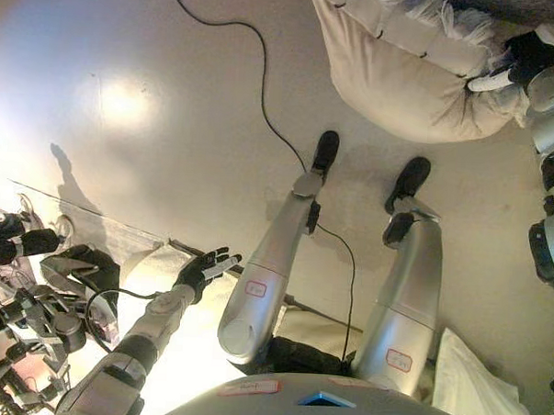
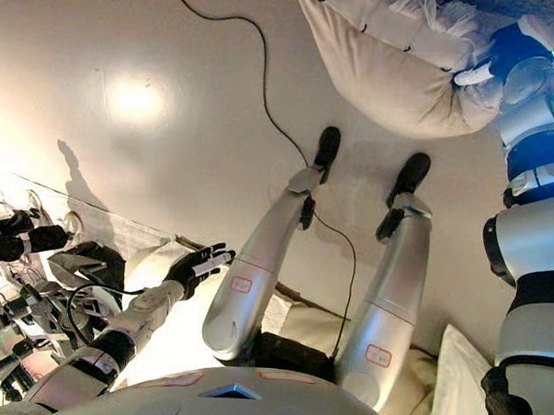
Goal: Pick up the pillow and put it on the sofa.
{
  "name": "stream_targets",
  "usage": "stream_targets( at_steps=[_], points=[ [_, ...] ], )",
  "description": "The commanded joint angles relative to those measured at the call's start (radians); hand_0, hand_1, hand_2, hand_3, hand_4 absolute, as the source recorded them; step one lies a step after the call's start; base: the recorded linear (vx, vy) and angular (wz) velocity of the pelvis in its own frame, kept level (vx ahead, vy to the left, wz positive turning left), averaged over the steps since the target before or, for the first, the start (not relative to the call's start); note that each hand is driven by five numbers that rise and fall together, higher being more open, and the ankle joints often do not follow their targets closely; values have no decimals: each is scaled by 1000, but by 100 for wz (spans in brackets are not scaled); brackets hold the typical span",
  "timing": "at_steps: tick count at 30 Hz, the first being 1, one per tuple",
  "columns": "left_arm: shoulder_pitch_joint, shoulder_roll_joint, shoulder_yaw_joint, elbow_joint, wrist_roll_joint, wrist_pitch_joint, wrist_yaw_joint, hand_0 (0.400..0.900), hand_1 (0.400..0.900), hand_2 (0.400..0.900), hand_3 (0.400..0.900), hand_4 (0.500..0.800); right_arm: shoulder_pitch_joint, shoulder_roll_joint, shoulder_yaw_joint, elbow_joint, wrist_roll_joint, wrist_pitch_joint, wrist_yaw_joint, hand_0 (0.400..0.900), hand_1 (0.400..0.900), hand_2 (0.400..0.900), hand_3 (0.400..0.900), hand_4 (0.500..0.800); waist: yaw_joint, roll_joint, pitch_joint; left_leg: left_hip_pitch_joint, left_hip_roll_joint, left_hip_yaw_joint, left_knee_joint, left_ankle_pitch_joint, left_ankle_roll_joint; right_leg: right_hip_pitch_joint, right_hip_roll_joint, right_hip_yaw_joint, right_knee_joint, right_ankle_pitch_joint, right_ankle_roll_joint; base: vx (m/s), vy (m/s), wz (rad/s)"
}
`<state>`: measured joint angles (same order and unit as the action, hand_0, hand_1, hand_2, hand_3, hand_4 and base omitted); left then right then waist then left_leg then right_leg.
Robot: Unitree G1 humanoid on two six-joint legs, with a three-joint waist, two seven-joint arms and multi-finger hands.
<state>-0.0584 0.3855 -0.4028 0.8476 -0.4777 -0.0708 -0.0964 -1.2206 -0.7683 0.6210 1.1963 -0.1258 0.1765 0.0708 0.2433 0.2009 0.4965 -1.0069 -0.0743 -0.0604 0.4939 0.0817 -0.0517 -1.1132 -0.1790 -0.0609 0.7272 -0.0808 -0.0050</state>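
Note:
A cream pillow (image 1: 402, 75) with a fringed edge hangs above the floor at the top right of both eye views. My right hand (image 1: 518, 64) is at its right end, fingers curled into the fabric, holding it up. My left hand (image 1: 205, 269) is low at the left, off the pillow, its fingers straight and spread with nothing in them. No sofa shows clearly; a pale cushioned surface (image 1: 476, 391) lies at the bottom right.
A clear plastic sheet (image 1: 101, 232) lies on the floor at the left, with dark equipment (image 1: 33, 316) and tangled parts beside it. The floor (image 1: 153, 92) is pale and glossy.

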Motion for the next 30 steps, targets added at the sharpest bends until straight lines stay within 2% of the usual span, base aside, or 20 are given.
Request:
stream_targets(
  at_steps=[1,9,10,11,13,21,26,30],
  points=[
    [132,59,14,-1,-41,-5,15,900,900,900,900,800,-90,-97,59,-90,22,-63,-20,400,400,400,400,500,-7,155,24,30,-3,-2,-36,-62,42,75,25,14,102,-207,10,-16,26,-8],
    [150,55,25,-4,-28,-26,14,900,900,900,900,800,-36,-115,26,-131,75,-101,10,400,400,400,400,500,-17,145,24,142,-2,-8,-102,-48,29,192,32,-14,5,-186,13,-9,20,-10],
    [148,55,30,0,-23,-25,14,900,900,900,900,800,-16,-110,10,-136,84,-111,19,400,400,400,400,500,-20,138,24,167,-2,-8,-115,-46,27,219,34,-19,-20,-178,17,-87,26,-22],
    [135,53,40,4,-17,-22,16,900,900,900,900,800,-8,-108,-3,-147,94,-118,32,400,400,400,400,500,-17,136,24,170,7,-9,-140,-11,30,228,41,-39,-63,-131,13,-87,15,-23],
    [129,51,44,18,-9,-18,19,900,900,900,900,800,29,-98,-20,-159,103,-135,46,400,400,400,400,500,-23,121,24,221,7,-13,-166,-10,27,285,41,-50,-106,-116,17,-32,-1,-15],
    [67,38,98,174,79,31,21,900,900,900,900,800,231,-52,-90,-244,104,-224,148,400,400,400,400,500,-75,1,24,549,11,-18,-290,-26,24,646,11,-111,-319,-43,55,81,-46,-2],
    [39,50,143,264,164,78,35,900,900,900,900,800,383,-40,-127,-394,109,-227,257,400,400,400,400,500,-88,-106,-83,712,49,-10,-372,-52,20,841,14,-144,-459,-7,82,201,-118,6],
    [36,39,161,295,211,98,45,900,900,900,900,800,431,-50,-146,-489,126,-208,321,400,400,400,400,500,-96,-149,-140,781,64,-11,-401,-65,16,930,31,-156,-525,6,84,174,-86,6]
  ],
)
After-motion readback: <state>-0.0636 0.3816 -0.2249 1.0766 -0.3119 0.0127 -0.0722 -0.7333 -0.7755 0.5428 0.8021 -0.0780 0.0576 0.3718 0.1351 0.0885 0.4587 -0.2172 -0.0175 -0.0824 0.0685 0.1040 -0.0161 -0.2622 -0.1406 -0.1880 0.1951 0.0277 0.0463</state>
